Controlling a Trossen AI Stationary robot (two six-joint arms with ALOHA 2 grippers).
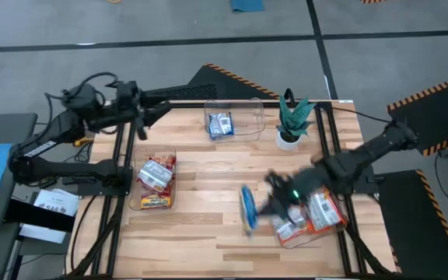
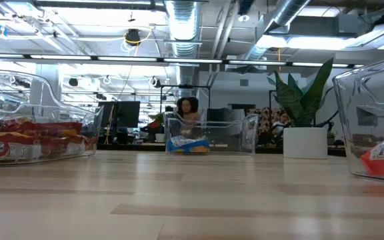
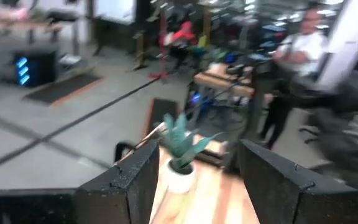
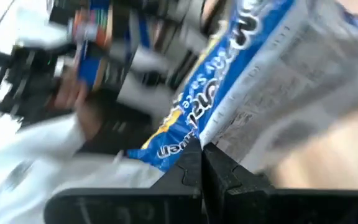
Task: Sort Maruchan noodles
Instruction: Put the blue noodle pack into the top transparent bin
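right tool (image 4: 202, 163): clamped on blue noodle packet (image 4: 253, 81) | left tool (image 3: 194, 180): open, holding nothing

floor (image 1: 169, 23): grey, dark seams | ceiling ducts (image 2: 185, 17): bare, strip-lit | hazard-striped mats (image 1: 434, 97): table corners | desks, monitors (image 2: 129, 113) behind

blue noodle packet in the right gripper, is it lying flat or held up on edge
On edge and off the table: in the high view the blue packet shows as a thin upright sliver held by the right gripper, whose fingers are shut on its edge.
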